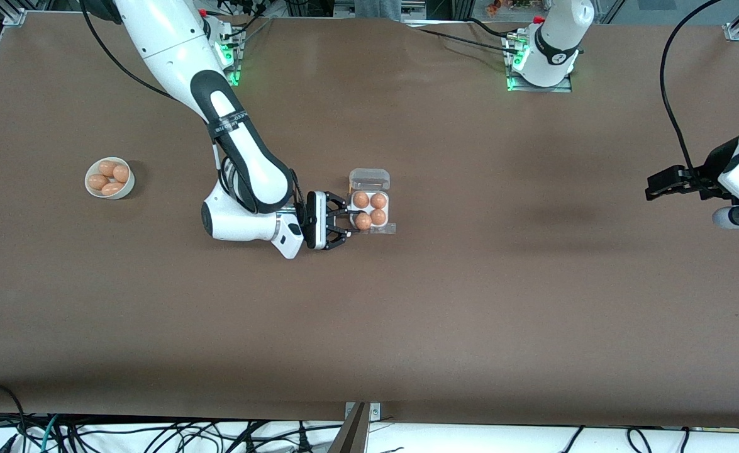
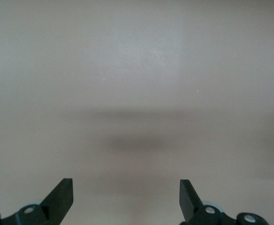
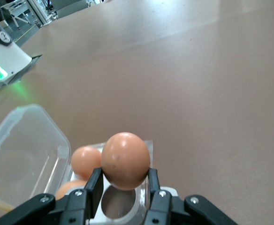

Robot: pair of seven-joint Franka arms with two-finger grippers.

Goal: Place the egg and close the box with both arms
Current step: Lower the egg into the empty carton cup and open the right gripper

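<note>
The right gripper [image 1: 351,224] pinches the egg [image 3: 125,160] over the box [image 1: 389,228] cell nearest the front camera, toward the right arm's end. The lid [image 1: 370,178] stands open. Bare table [image 1: 470,302] surrounds the box. A bowl [image 1: 125,186] of eggs sits well apart. The right wrist view shows the cell below, apparently empty. The left gripper [image 1: 652,189] waits, jaws spread.

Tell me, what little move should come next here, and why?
Probably lower and let go: the right tool holds an egg just above the box's one empty cup, with three eggs already seated and the lid open. The left tool waits open.
</note>
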